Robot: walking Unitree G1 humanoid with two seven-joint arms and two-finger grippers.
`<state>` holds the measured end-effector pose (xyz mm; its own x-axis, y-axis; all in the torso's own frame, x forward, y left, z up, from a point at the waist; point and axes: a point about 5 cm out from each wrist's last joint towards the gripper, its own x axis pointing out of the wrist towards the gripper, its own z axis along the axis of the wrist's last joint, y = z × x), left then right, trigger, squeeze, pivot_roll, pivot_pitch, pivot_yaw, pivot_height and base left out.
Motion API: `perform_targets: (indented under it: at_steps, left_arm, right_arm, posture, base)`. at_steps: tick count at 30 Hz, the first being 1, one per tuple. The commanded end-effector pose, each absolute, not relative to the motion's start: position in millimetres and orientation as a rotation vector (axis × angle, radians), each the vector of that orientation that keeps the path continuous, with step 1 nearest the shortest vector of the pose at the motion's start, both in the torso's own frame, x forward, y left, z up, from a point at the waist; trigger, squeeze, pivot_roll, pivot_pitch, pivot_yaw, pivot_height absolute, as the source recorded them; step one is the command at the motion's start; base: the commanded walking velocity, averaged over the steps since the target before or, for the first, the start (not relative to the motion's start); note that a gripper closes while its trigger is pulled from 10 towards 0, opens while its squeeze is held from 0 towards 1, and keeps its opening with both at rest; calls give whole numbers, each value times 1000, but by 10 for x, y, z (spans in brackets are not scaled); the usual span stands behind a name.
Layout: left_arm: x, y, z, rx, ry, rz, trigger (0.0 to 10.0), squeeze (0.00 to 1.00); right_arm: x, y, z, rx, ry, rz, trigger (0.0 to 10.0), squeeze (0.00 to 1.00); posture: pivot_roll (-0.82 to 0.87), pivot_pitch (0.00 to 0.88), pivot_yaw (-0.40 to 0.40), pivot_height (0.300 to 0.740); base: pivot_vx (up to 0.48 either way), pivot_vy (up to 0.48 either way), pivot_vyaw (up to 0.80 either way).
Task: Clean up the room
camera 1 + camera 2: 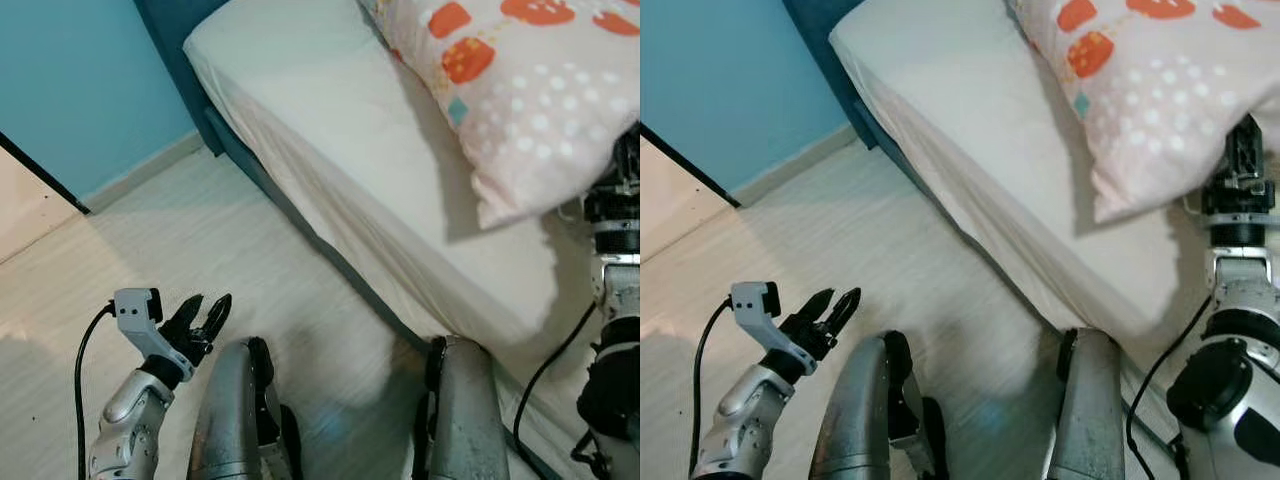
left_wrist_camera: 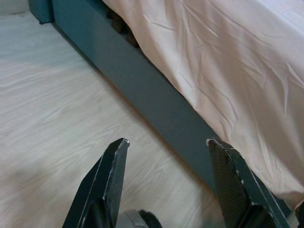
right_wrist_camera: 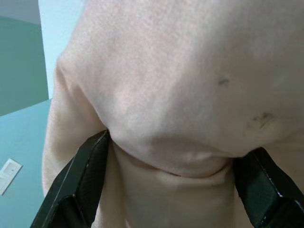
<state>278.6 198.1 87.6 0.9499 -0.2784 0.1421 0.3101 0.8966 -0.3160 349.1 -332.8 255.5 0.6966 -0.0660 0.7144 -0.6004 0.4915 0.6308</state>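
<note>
Pale wood-plank floor underfoot, running to a blue wall with a light skirting board at the robot's left. Across the upper right, a bed under a wrinkled off-white sheet, the sheet draping over a dark teal frame whose side rail meets the floor in the left wrist view. On the bed's right part, a cream pillow printed with orange shapes and white dots, its near corner lifted off the sheet and casting a shadow beneath. At that corner, the right gripper, raised on its silver arm at the right edge, touching the pillow's lower edge; in the right wrist view, jaws spread wide on either side of a bulge of the pillow's plain cream fabric, fabric pushed down between them, both black fingers against the cloth; pinched tight or merely pressed, cannot tell. Low in the middle, the robot's two silver legs, standing on the floor just beside the bed rail. Lower left, the left gripper, held over bare floor well apart from the bed, jaws parted, nothing between them, a black cable looping from its wrist.
</note>
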Motion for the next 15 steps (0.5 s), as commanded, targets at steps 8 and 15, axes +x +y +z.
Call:
perform_targets:
  at_steps: [8, 15]
  left_arm:
    - [2665, 1992, 759, -356, -40, -281, 10000, 0]
    - [2635, 1940, 713, -362, -25, -291, 10000, 0]
  right_arm:
    - [3419, -3542, 2599, 1028, -793, 196, 10000, 0]
    - [3190, -3520, 2573, 978, -884, 367, 10000, 0]
  posture:
    - [160, 474, 128, 452]
    - [149, 467, 129, 452]
  base:
    - [0, 0, 0]
    - [0, 0, 0]
